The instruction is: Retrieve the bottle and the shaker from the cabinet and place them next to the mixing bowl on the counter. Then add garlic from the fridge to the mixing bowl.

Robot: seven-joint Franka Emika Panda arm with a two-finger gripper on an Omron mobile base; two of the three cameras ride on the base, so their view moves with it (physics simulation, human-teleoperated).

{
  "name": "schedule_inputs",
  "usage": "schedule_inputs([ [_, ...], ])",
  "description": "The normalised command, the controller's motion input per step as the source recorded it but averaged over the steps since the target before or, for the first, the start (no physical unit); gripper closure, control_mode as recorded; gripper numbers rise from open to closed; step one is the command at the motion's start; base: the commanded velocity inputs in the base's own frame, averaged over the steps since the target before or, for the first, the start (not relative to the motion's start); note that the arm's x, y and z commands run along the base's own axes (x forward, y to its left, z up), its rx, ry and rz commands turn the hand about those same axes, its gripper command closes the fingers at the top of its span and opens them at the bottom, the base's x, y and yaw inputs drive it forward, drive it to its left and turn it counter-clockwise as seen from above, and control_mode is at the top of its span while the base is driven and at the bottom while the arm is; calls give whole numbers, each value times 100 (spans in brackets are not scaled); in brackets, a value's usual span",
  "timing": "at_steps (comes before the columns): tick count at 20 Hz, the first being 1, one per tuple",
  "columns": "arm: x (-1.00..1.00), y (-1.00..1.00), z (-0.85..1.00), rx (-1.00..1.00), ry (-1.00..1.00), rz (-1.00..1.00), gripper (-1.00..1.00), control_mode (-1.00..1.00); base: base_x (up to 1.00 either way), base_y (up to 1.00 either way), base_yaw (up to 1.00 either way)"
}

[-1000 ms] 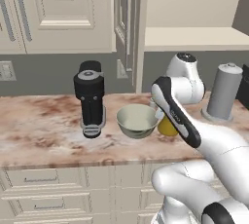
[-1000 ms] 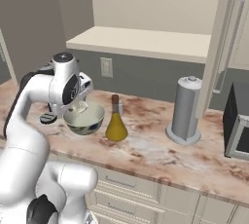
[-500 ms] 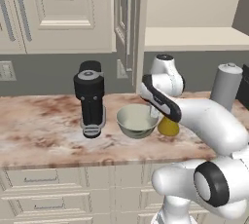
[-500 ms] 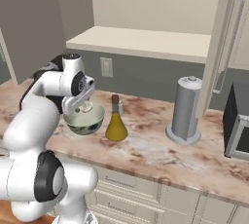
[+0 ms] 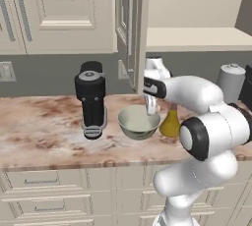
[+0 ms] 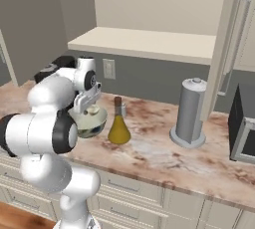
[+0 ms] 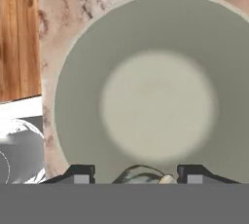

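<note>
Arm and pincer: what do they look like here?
The arm is glossy white with rounded shells and dark grey bands and caps at the joints. A dark strip with small light marks sits on the wrist link. The pincer ends in two small dark finger tips with grey pads. No loose cables show.

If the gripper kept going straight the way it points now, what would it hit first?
Most likely the inside bottom of the mixing bowl. The gripper, with the garlic between its fingertips, points straight down into it; depth is hard to judge.
</note>
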Motion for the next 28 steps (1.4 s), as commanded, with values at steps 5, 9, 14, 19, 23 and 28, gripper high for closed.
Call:
schedule_inputs([
  [5,30,31,-27,-5,11,2,100,-100,0,0,0],
  [9,19,19,-39,-4,1,0,100,-100,0,0,0],
  [14,11,2,-51,0,-1,0,100,-100,0,0,0],
  [19,12,0,-31,0,-4,0,100,-100,0,0,0],
  [23,8,0,-33,0,-8,0,100,-100,0,0,0],
  [28,6,2,-35,0,-6,0,100,-100,0,0,0],
])
